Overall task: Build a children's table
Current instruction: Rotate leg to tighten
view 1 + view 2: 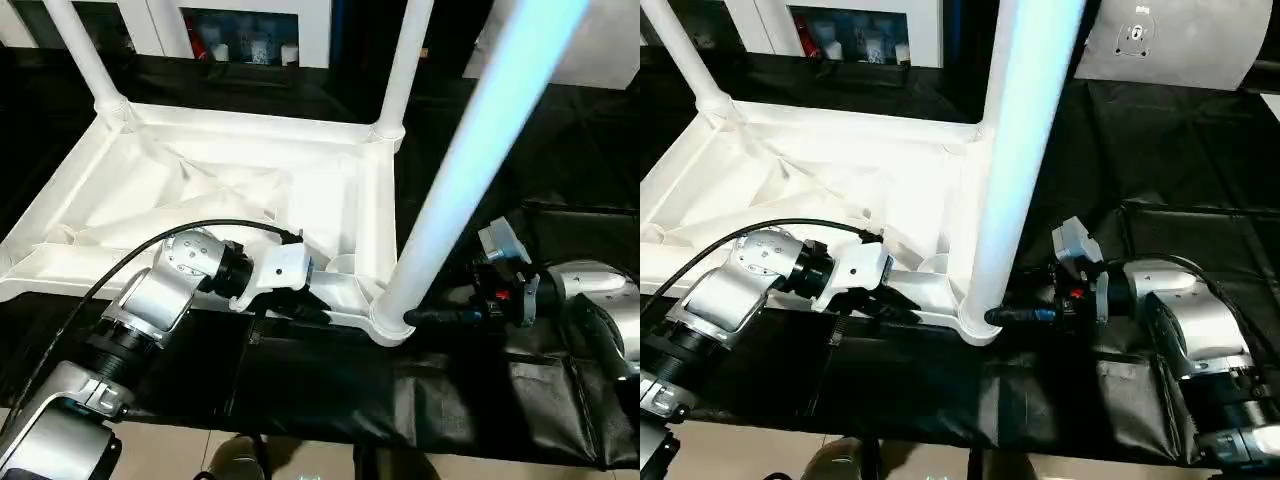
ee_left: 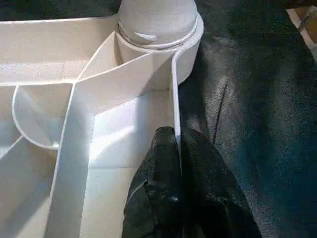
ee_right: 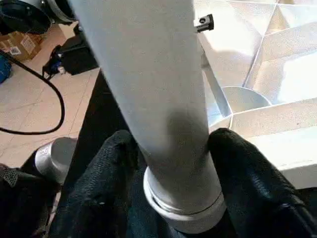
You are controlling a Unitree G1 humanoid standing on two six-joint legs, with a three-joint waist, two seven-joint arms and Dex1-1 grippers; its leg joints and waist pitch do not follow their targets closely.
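The children's table lies upside down on a black cloth: the white tabletop (image 1: 200, 190) shows its ribbed underside. Two legs stand in the far corner sockets, one on the left (image 1: 85, 50) and one on the right (image 1: 405, 60). A third leg (image 1: 470, 150) rises from the near right socket (image 1: 390, 320). My left gripper (image 2: 177, 144) is shut on the tabletop's thin near rim wall, close to that socket. My right gripper (image 3: 173, 144) reaches in from the right, its black fingers (image 3: 119, 153) pressed to both sides of the third leg just above the socket.
A white cabinet with glass doors (image 1: 250, 30) stands behind the table. The black cloth (image 1: 300, 380) ends at a tiled floor near me. A cardboard box (image 3: 20, 44) and a black cable (image 3: 49, 99) lie on the floor. A white panel (image 1: 1170, 40) leans at the back right.
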